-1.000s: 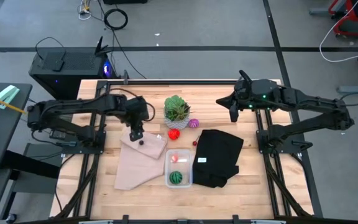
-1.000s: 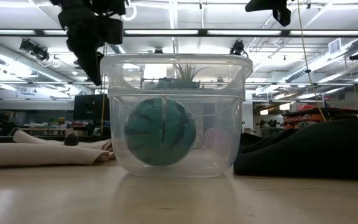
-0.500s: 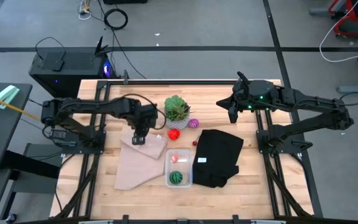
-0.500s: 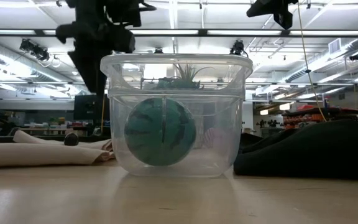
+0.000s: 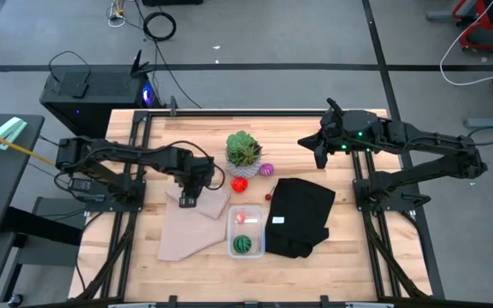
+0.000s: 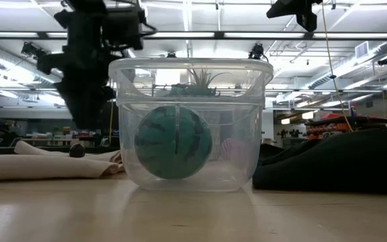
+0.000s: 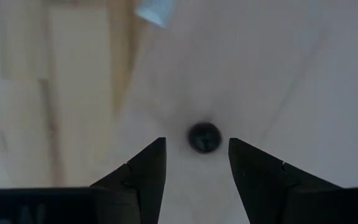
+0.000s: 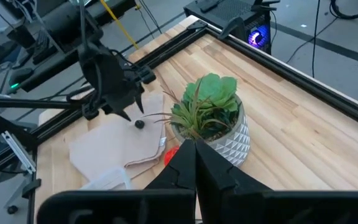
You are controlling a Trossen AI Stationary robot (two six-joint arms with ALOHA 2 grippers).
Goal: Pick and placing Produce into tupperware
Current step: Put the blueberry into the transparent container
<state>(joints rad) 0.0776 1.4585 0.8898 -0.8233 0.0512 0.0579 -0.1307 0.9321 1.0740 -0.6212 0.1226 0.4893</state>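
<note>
A tiny dark ball (image 7: 204, 137) lies on the tan cloth (image 5: 193, 224). My left gripper (image 7: 196, 149) hangs open just above it, pointing down, one finger to each side and clear of it. The same gripper (image 5: 188, 198) covers the ball in the high view. The clear tupperware (image 5: 246, 233) stands on the table with a dark green striped ball (image 6: 173, 142) and a red piece (image 5: 241, 217) inside. A magenta striped ball (image 5: 267, 169), a red piece (image 5: 240, 184) and a tiny red piece (image 5: 268, 197) lie on the wood. My right gripper (image 5: 321, 158) waits shut, high at the far right.
A spiky green plant in a white pot (image 5: 243, 152) stands just right of my left gripper. A black cloth (image 5: 302, 216) lies right of the tupperware. Bare wood shows along the near edge and at the far left.
My left gripper has sunk toward the tan cloth and drifted a little toward the near edge, coming over the tiny dark ball. Its fingers have kept the same gap. The ball and the cloth have not moved.
</note>
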